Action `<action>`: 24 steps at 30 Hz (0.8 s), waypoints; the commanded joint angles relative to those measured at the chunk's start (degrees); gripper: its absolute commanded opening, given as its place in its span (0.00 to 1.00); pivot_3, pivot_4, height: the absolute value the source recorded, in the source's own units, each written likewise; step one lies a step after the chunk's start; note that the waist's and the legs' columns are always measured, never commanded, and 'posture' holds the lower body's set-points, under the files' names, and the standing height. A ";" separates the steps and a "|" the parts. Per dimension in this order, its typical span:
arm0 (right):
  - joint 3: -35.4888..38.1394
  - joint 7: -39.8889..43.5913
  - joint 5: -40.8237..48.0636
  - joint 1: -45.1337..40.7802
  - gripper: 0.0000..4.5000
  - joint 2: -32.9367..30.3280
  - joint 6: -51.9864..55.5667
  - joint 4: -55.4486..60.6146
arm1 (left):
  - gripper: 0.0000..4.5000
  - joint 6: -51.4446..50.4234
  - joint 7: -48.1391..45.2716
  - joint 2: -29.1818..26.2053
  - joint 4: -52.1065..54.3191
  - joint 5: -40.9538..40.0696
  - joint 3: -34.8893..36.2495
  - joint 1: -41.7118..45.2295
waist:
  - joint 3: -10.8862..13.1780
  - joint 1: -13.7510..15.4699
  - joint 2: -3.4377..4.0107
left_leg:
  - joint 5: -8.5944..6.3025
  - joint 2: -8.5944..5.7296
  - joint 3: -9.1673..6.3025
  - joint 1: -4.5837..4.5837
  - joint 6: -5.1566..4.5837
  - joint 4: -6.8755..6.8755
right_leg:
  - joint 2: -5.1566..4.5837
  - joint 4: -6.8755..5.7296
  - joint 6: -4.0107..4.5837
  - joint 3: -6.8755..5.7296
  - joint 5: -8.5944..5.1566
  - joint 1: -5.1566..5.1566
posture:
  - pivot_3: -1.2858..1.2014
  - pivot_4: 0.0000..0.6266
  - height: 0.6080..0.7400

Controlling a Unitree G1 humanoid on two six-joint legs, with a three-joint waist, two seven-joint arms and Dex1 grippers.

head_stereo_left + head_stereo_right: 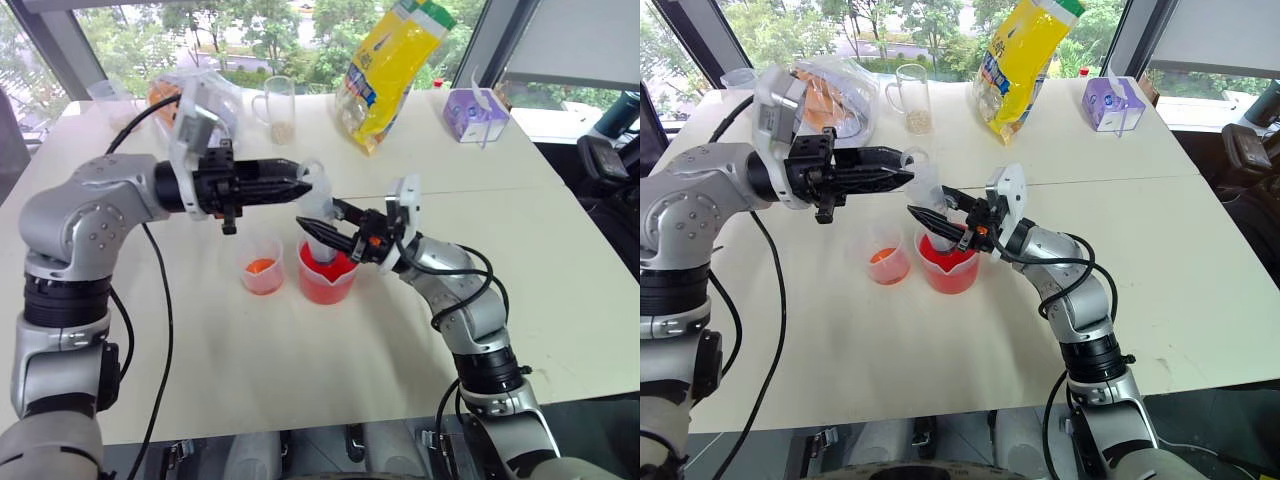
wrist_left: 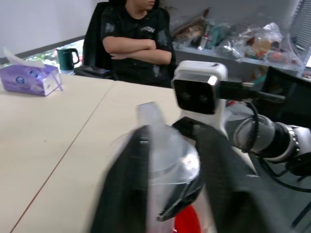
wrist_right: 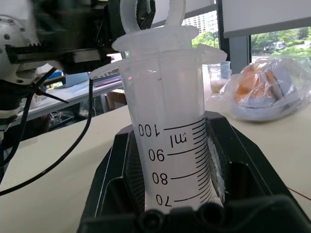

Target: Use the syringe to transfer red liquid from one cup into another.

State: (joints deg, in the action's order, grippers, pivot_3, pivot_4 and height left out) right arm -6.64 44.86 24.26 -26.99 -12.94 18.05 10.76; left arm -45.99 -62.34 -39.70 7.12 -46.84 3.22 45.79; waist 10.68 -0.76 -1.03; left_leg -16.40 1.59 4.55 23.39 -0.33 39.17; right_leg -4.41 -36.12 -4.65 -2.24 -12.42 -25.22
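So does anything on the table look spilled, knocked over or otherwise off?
Nothing stands out. The spouted beaker of red liquid and the smaller cup stand upright with no red on the table around them. The syringe is upright over the beaker, clamped by the right pincer.

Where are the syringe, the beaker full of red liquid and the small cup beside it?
syringe (image 3: pixel 167 131): right wrist view, on its marked barrel.
beaker (image 1: pixel 327 284): left eye view, on its red wall.
small cup (image 1: pixel 262 268): left eye view, on its orange-red bottom.

The left gripper's blurred black jaws seemed closed around the syringe's clear top, above red liquid. Behind the surface sat a person.
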 commanded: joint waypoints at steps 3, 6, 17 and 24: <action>0.85 -0.68 -0.18 0.48 0.30 -0.89 -1.07 1.91 | 0.01 0.98 -1.38 0.85 1.20 -0.46 0.21 2.03 | 0.00 0.00 0.00 | 0.00 0.00 0.00 0.00 0.00 0.00 | 0.00 0.00 0.00 0.00 0.00 0.00 | 0.52 0.24 1.00; 0.89 -0.66 -0.22 1.06 0.30 -1.33 -0.97 1.91 | 0.01 1.60 -1.30 1.36 0.73 -0.16 0.32 2.77 | 0.00 0.04 0.00 | 0.00 0.00 0.00 0.00 0.00 0.00 | 0.00 0.00 0.00 0.00 0.00 0.00 | 0.52 0.24 1.00; 0.46 -0.74 0.36 3.25 0.30 -1.80 -0.22 1.37 | 0.01 1.83 -0.33 2.81 -2.15 -0.37 2.59 8.64 | 0.00 -0.04 0.00 | 0.00 -0.03 0.00 0.00 0.00 0.00 | 0.00 -0.01 0.00 0.00 0.00 0.01 | 0.52 0.24 1.00; -0.89 -1.14 0.81 5.43 0.30 -0.86 -0.23 0.09 | 0.01 2.41 -0.69 1.96 -3.25 0.42 3.31 10.04 | 0.00 0.00 0.00 | 0.00 -0.03 0.00 0.00 0.00 0.01 | 0.00 0.00 0.00 0.00 0.00 0.01 | 0.52 0.24 1.00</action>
State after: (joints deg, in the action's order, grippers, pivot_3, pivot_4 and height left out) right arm -5.94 43.40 25.87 -23.53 -13.34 16.28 12.65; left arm -46.00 -63.59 -36.80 2.96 -45.53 1.68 51.24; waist 10.68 -0.77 -1.03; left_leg -16.40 1.57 4.55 23.39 -0.33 39.18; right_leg -4.41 -36.13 -4.65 -2.24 -12.42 -25.21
